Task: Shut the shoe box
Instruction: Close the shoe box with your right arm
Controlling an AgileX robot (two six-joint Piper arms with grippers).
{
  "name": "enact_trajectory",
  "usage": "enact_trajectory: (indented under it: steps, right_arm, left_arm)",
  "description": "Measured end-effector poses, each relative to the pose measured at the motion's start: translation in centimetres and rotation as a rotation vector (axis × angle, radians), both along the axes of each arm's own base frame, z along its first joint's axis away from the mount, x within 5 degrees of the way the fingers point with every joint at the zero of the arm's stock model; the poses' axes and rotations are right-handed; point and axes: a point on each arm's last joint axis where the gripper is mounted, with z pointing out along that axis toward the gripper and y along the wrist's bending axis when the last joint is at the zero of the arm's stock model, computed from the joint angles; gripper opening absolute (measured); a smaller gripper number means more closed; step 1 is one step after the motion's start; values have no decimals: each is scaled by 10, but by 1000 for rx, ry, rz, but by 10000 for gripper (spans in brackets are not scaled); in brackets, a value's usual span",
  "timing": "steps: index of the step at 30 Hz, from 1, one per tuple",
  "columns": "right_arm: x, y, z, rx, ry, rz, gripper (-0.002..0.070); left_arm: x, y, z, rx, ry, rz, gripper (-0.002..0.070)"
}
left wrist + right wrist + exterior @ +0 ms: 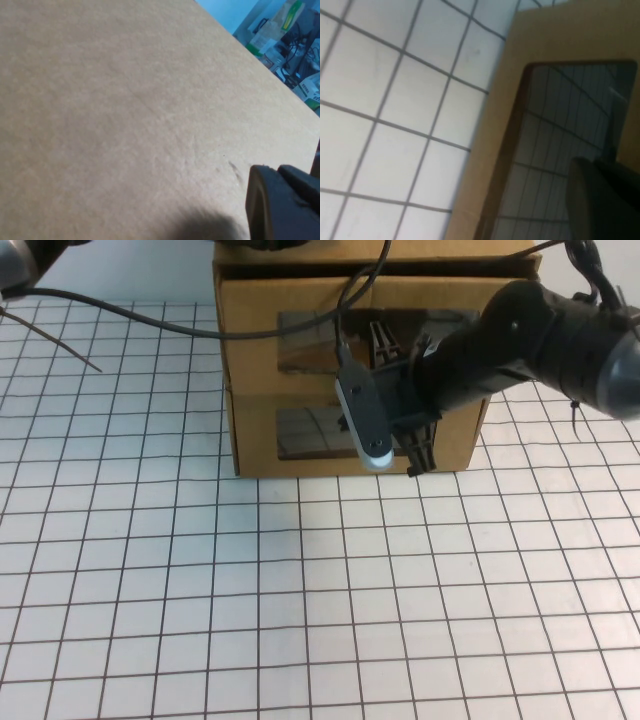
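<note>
The right gripper presses the shoe box front at 12 o'clock on the table; grip indiscernible. Left gripper touches cardboard. No legible writing.

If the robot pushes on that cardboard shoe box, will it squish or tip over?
The shoe box looks like thin cardboard with a see-through window, so it may dent. It sits flat and wide, so probably slides, not tips. The right gripper is at its front; the left gripper is against cardboard.

This looks like a robotics lab: a white tabletop ruled with a dark grid, black cables trailing across it, and cluttered shelves of boxes and wires (seen past the cardboard).
</note>
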Motion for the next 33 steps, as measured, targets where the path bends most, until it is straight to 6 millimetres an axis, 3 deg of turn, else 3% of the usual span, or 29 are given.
enact_trajectory:
  steps: [5,11,14,20,28,33]
  right_arm:
    - [18,0,-10,-2,7,-11,-14]
    - [18,-1,-10,-23,11,-10,-14]
    - [14,-3,1,-13,15,-28,-14]
    - [-6,-11,31,-27,27,4,-14]
    - [-58,3,47,-128,-74,113,-14]
    - [-76,5,61,-87,-126,98,-14]
  left_arm:
    - [-1,1,0,15,-11,-18,-5]
    - [-2,0,-1,26,-16,-33,-5]
    - [-2,0,-1,33,-23,-40,-5]
    - [-8,2,6,60,-65,-59,-5]
    - [-38,13,53,60,-178,-55,-5]
    - [-43,14,54,83,-147,-81,-5]
